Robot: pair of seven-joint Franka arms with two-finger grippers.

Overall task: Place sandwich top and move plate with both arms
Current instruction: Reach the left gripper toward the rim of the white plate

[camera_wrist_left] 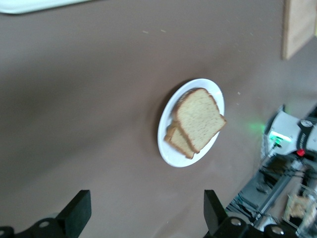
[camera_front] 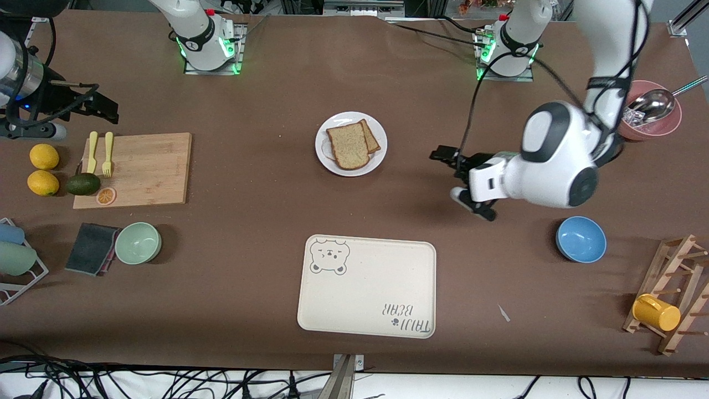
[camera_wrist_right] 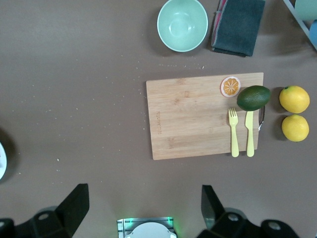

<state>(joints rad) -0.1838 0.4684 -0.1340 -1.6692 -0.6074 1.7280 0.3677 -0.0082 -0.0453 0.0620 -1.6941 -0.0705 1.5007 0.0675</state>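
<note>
The front view looks down from high across the table toward both arm bases, taking in the whole tabletop. The left wrist view looks down from closer onto the plate point(camera_wrist_left: 190, 124), which the front view also shows. The right wrist view looks straight down on the cutting board point(camera_wrist_right: 203, 116), shared with the front view.

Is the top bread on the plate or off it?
On. The sandwich top lies flat on the darker slice, both resting on the plate. No pincer touches it.
</note>
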